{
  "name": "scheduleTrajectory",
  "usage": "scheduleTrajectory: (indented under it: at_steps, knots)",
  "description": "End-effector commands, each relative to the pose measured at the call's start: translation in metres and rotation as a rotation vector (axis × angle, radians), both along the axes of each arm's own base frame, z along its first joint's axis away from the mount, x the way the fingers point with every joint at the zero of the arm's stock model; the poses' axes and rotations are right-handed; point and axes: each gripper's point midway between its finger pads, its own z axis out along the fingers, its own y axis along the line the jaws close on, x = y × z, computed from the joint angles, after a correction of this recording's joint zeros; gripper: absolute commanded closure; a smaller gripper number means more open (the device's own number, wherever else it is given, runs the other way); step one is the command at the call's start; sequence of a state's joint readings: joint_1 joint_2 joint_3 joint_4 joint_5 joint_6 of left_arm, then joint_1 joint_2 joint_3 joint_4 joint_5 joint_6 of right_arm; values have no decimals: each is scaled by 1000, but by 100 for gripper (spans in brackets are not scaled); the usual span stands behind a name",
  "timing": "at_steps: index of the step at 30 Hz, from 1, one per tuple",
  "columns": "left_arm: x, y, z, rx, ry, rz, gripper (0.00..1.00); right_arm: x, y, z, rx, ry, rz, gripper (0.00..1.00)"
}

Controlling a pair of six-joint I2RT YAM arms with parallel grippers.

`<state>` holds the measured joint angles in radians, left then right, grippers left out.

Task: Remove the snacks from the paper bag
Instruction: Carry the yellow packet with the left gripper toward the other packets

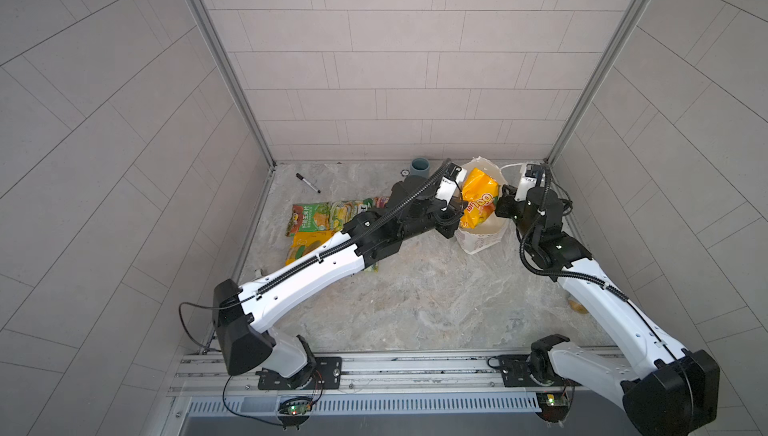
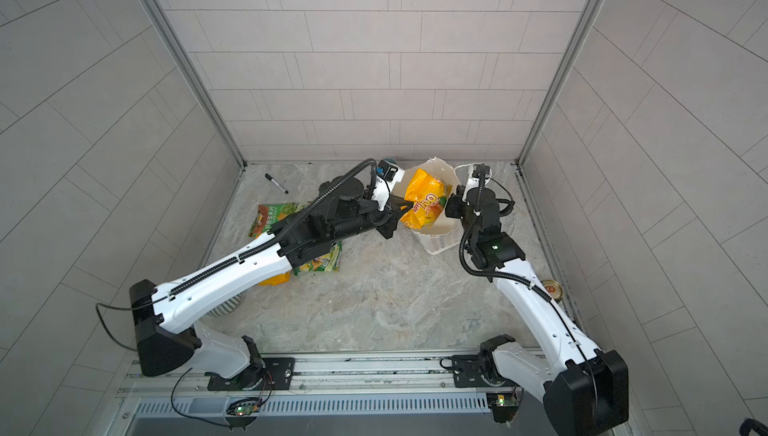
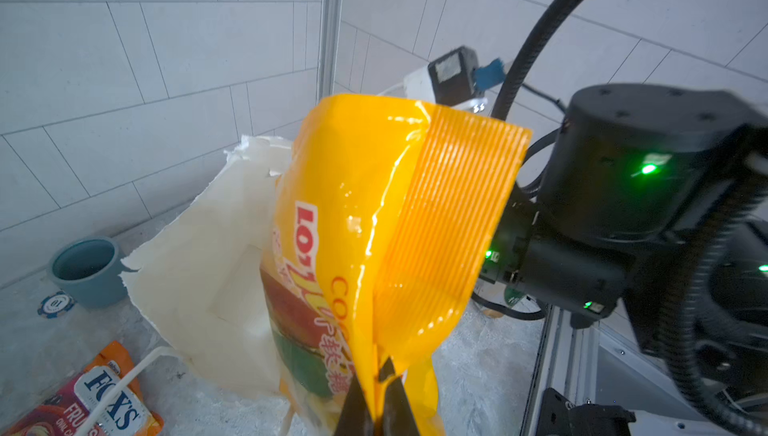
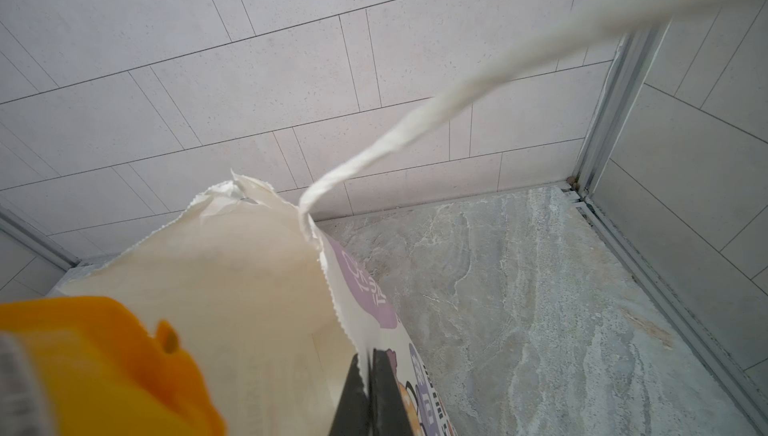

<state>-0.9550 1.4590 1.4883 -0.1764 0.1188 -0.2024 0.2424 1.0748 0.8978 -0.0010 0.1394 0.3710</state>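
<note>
The white paper bag stands at the back right of the marble floor, mouth open. An orange-yellow snack packet sticks up out of the mouth. My left gripper is shut on that packet's ribbed seal edge. My right gripper is shut on the bag's zigzag rim, one jaw inside, one outside over the cartoon print. Other snacks lie flat at the left: a green packet, a yellow one, and a FOX'S packet.
A grey-blue cup and a poker chip sit near the back wall. A black marker lies at the back left. A round gold tin rests by the right wall. The bag's cord handle hangs loose.
</note>
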Motion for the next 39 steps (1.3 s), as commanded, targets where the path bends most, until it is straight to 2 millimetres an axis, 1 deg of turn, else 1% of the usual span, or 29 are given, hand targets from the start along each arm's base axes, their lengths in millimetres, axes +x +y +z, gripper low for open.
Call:
scheduleTrajectory:
  at_steps: [1,3,5,8,11,14,19,20,24,26,28,31,35,37,39]
  knots:
    - [-12,29,111,-273,-169,20,100,5,-12,25,27,-60,-50,100]
    - [-12,44,119,-315,-158,37,100,7,-19,30,26,-61,-73,100]
    - [-7,68,122,-346,-140,114,100,7,-33,36,36,-75,-113,100]
    - [6,97,108,-343,-71,186,100,5,-52,46,58,-99,-161,100]
    - [18,128,84,-371,10,258,100,3,-69,49,78,-108,-201,100]
    - [29,152,49,-347,99,331,100,2,-72,50,99,-113,-200,100]
    - [40,169,-27,-260,293,398,100,4,-70,45,109,-111,-186,100]
    - [42,170,-39,-257,333,398,100,4,-69,44,106,-108,-183,100]
    - [40,153,-93,-213,478,342,100,7,-66,42,115,-105,-167,100]
    - [40,141,-114,-238,549,304,100,7,-65,44,116,-105,-160,100]
    - [37,122,-133,-264,619,246,100,6,-64,43,120,-114,-157,100]
    - [31,100,-158,-224,646,217,100,9,-63,41,130,-117,-150,100]
    - [32,74,-176,-223,663,190,100,10,-62,42,124,-115,-142,100]
    - [38,64,-179,-243,672,176,100,12,-61,43,127,-123,-140,100]
    - [45,55,-173,-274,664,167,100,12,-60,42,127,-112,-134,100]
